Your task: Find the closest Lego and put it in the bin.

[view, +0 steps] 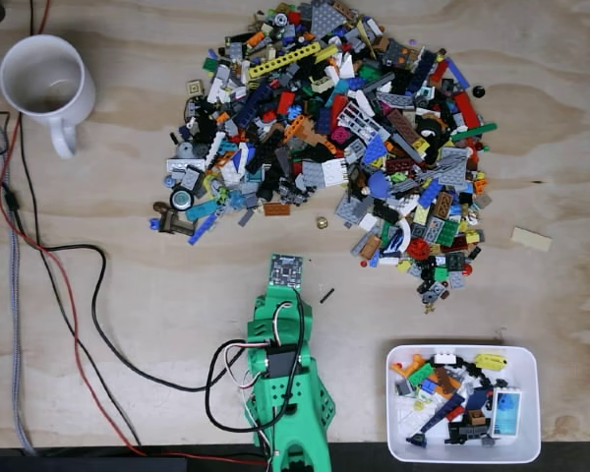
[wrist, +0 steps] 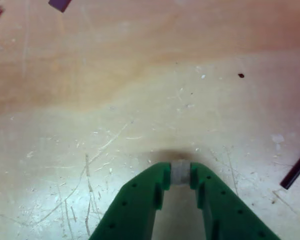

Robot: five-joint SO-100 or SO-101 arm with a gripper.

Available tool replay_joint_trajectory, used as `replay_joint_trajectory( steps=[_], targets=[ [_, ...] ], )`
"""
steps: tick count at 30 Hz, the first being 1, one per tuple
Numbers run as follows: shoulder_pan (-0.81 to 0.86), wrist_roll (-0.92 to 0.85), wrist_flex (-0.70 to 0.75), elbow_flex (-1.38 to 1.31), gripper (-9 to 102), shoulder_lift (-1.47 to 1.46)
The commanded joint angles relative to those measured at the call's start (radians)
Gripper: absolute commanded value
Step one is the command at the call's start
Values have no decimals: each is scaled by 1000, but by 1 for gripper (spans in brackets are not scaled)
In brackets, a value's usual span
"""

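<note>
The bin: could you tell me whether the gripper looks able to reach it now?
Probably yes: the bin sits beside the arm's base, only bare table lies between, and the gripper is empty.

My arm (view: 287, 379), lower centre of the fixed view, was bright green printed plastic, with black and white cables looping off it and a small circuit board at its tip. Wrist view: two green fingers (wrist: 135, 200), small holes dotting them.

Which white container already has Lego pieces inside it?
The shallow rectangular bin at lower right in the fixed view; the round handled mug at upper left holds none.
</note>
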Motion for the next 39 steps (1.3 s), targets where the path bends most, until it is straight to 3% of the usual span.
replay_joint_trajectory(
  steps=[1, 33, 39],
  targets=[
    [6, -20, -54, -12, 0, 9],
    [58, 14, -91, -15, 0, 9],
    [121, 43, -146, -173, 0, -130]
  ],
)
